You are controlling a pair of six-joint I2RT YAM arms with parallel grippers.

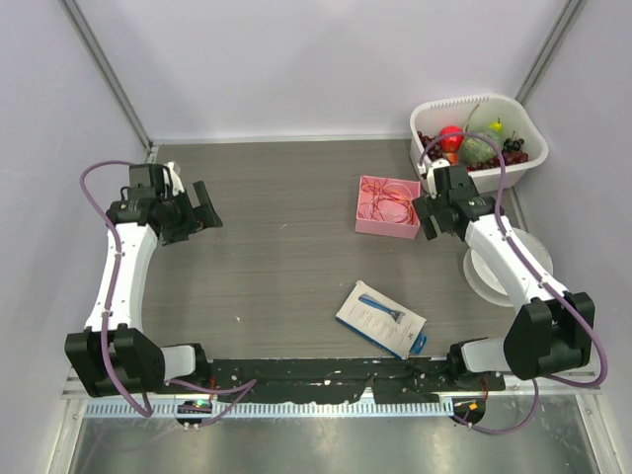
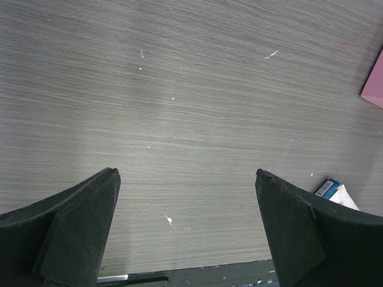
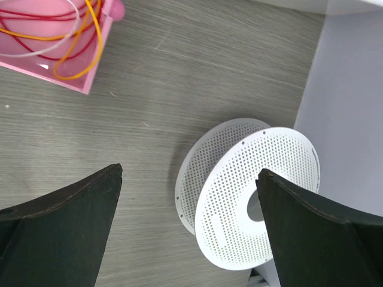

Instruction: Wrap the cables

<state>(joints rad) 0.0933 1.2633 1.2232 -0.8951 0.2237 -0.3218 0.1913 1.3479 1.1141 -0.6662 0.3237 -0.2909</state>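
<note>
Here, the cables [image 3: 43, 36] are lying as loose red and orange loops inside the pink tray [image 1: 387, 231], which is sitting on the grey table [image 1: 276, 267]; the right gripper [image 3: 190, 172] is hovering just beside the tray's right edge, its jaws standing wide apart and holding nothing; a white perforated spool [image 3: 254, 197] is lying flat to the right of the tray and nearer the arm bases, close to the table's right edge; the left gripper [image 2: 187, 174] is hanging well to the tray's left, jaws likewise spread over plain tabletop; a blue-and-white packet [image 1: 381, 319] is lying nearer than the tray, toward the front edge; a white basket [image 1: 464, 103] of fruit is sitting behind the tray, in the far right corner; the widest open stretch is lying between the tray and the left gripper
</note>
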